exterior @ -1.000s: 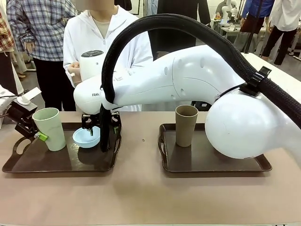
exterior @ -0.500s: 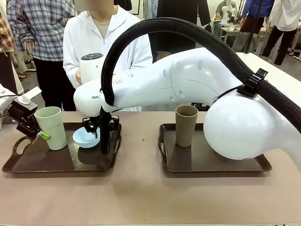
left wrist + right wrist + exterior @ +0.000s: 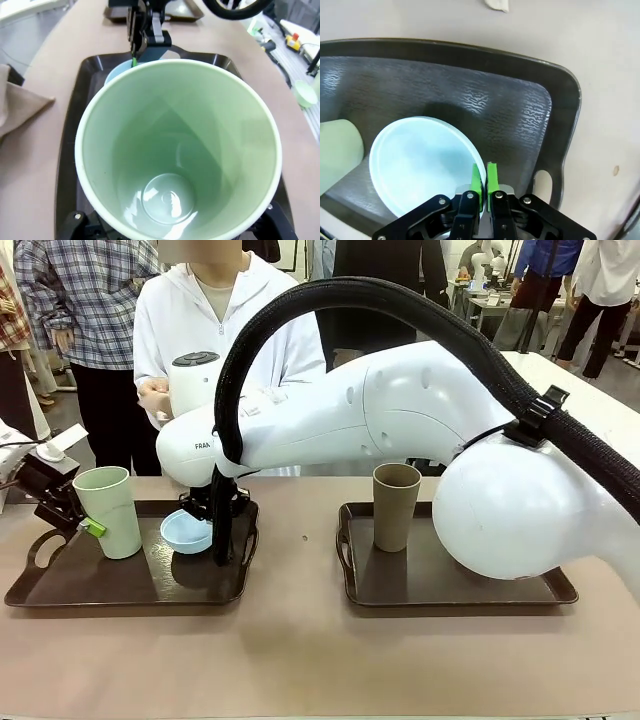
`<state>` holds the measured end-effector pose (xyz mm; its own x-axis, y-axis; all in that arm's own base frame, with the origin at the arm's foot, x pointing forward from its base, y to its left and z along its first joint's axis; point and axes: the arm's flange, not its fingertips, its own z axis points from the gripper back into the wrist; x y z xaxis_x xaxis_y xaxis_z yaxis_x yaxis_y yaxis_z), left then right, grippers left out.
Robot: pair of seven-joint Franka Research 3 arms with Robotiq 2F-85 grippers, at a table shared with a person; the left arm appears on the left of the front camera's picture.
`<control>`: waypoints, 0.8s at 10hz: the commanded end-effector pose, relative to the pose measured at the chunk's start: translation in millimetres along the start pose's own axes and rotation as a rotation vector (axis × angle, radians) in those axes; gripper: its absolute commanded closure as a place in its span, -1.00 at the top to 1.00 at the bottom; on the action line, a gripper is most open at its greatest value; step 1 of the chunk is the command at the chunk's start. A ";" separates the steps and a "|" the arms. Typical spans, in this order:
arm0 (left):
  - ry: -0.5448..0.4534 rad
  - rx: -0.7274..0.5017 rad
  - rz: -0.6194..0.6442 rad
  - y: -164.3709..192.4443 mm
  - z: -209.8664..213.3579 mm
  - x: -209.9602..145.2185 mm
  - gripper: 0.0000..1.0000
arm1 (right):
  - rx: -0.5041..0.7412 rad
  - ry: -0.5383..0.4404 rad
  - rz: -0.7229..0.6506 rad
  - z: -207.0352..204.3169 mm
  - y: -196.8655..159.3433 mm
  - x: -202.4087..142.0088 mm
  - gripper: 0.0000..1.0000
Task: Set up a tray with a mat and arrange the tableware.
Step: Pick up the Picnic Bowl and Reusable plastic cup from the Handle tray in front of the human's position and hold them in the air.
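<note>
The right claw (image 3: 484, 181) pinches the rim of the light blue bowl (image 3: 417, 160), which tips to one side of it over the dark tray (image 3: 520, 110), likely so it can be carried. The left claw (image 3: 95, 527) squeezes the pale green cup (image 3: 110, 502) around its side, keeping it standing up
</note>
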<state>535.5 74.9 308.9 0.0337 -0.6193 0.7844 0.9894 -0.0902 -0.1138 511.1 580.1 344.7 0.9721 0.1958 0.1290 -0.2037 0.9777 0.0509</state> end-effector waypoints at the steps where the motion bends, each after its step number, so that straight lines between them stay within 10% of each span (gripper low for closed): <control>1: -0.010 0.019 -0.012 4.1 1.8 -2.1 -1.00 | -0.007 0.015 0.005 -5.2 3.9 8.6 -1.00; 3: 0.008 0.008 -0.011 0.1 6.2 2.2 -1.00 | 0.009 0.042 -0.029 8.6 -3.6 6.7 -1.00; 4: 0.014 0.001 0.001 -5.2 13.6 7.6 0.49 | 0.046 0.067 -0.039 28.7 -10.3 0.6 -1.00; 8: 0.047 0.006 -0.057 -79.4 92.3 86.3 0.49 | 0.096 0.006 -0.026 170.1 -20.5 -48.7 -1.00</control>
<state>495.4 100.5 414.5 -0.0292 -0.6302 0.7759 0.9902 -0.1245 -0.0639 469.0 558.2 496.3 0.9771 0.1752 0.1207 -0.1932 0.9683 0.1583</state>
